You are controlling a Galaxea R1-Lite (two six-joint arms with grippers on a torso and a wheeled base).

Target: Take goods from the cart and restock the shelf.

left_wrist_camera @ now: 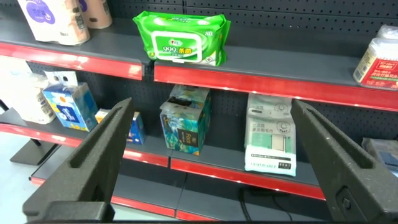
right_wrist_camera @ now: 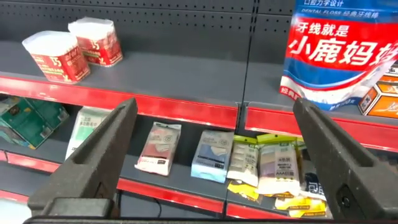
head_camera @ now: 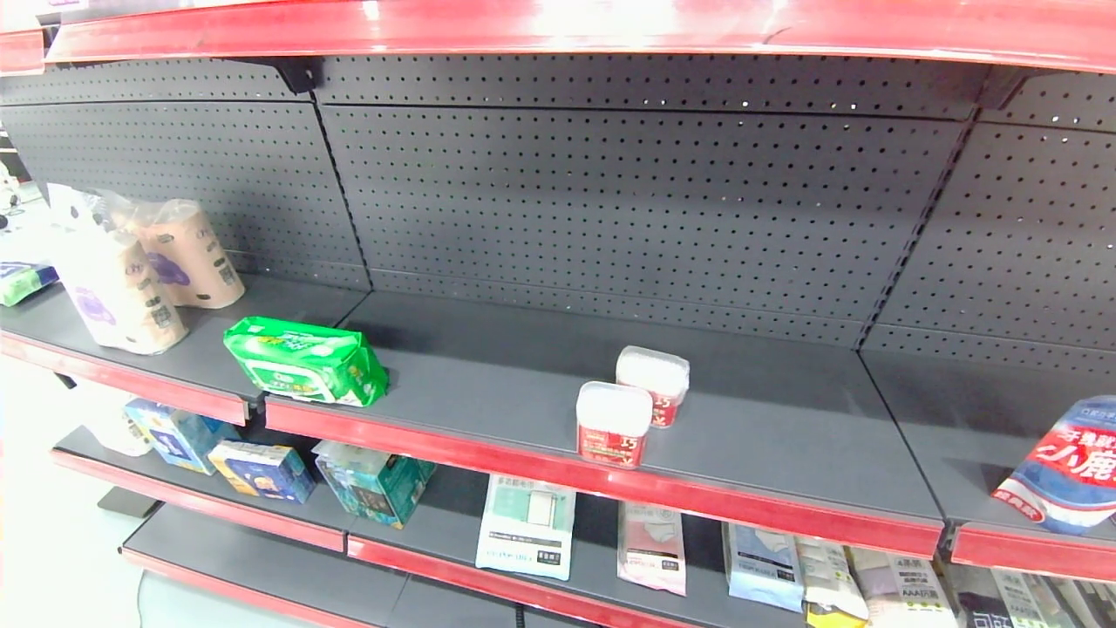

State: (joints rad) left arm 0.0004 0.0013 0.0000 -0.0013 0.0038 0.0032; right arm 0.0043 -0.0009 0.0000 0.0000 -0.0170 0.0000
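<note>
While left hand and right hand hang released, shelf holds scattered goods

Left hand: fingers spread wide, nothing between them, facing the shelf front below the green wipes pack. Right hand is the same, released and empty, facing the shelf further right, between the tubs and the bag. The shelf has dark boards, a red front lip and a pegboard back. On it, from the left:
- two toilet roll packs, upright, one behind the other
- green wipes pack, standing on its long side at the front edge, across the joint of two boards
- two red-and-white tubs, upright mid-board, one at the lip and the other just behind it; cannot tell if they touch
- blue-and-red bag, on the next board to the right, near the front

Lower shelf carries blue boxes, a teal box, a white-green flat pack and a pink flat pack, with more flat packs lined up to the right
</note>
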